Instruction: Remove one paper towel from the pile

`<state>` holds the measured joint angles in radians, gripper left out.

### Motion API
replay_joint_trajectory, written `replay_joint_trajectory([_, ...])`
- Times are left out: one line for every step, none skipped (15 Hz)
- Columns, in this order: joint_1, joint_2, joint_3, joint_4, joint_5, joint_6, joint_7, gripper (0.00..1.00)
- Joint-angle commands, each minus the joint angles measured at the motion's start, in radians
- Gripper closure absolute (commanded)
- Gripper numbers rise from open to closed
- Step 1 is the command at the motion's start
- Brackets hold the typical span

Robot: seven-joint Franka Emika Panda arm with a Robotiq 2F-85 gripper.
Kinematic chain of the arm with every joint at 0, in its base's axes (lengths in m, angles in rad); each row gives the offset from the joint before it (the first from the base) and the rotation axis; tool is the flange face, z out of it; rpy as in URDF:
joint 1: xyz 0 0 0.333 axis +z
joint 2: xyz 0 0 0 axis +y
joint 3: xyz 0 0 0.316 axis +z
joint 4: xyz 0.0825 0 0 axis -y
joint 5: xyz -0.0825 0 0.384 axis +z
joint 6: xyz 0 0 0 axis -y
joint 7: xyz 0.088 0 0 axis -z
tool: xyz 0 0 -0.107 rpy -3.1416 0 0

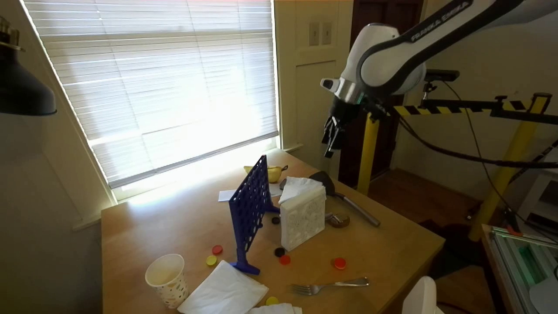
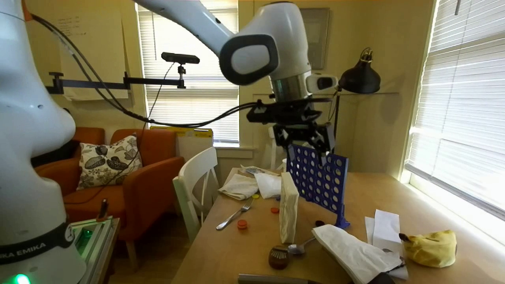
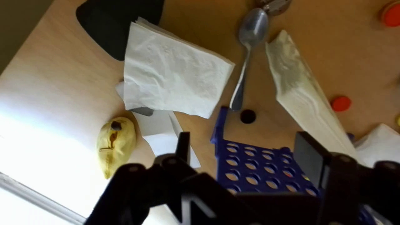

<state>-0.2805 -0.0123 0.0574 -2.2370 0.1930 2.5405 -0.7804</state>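
Hovering above the table [image 1: 170, 224], the gripper [image 3: 246, 151] is holding its fingers [image 3: 307, 159] apart. Folded paper towels [image 3: 173, 73] are lying toward its eleven o'clock in the wrist view — an upright white stack [image 3: 304, 104] is standing toward two.

Arm [image 1: 394, 65]: white and smooth, with rounded, black-edged joints
Letters [image 1: 440, 21]: FRANKA EMIKA, pale on black
Gripper [image 2: 307, 154]: black, made of angular pieces
Finger pads [image 3: 307, 157]: flat and grey
Ring [image 2: 291, 87]: silver metal, between arm and gripper
Cables [image 2: 158, 122]: black, rather thin, toward the left
Light [image 2: 21, 279]: green, at the near left
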Motion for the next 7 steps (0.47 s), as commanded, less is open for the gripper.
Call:
replay_joint_trajectory([0.105, -0.220, -0.082, -0.130, 0.159, -0.100, -0.109, 0.00])
replay_joint_trajectory([0.131, -0.250, -0.106, -0.131, 0.173, -0.156, -0.085, 0.00])
replay_joint_trajectory([0.140, -0.152, -0.117, -0.071, 0.101, -0.092, -0.057, 0.00])
replay_joint_trajectory([0.160, -0.194, -0.132, -0.086, 0.112, -0.126, -0.055, 0.00])
replay_joint_trajectory([0.170, -0.222, -0.141, -0.099, 0.116, -0.143, -0.054, 0.00])
replay_joint_trajectory([0.175, -0.238, -0.145, -0.109, 0.117, -0.148, -0.053, 0.00])
replay_joint_trajectory([0.175, -0.244, -0.147, -0.116, 0.117, -0.148, -0.053, 0.00])
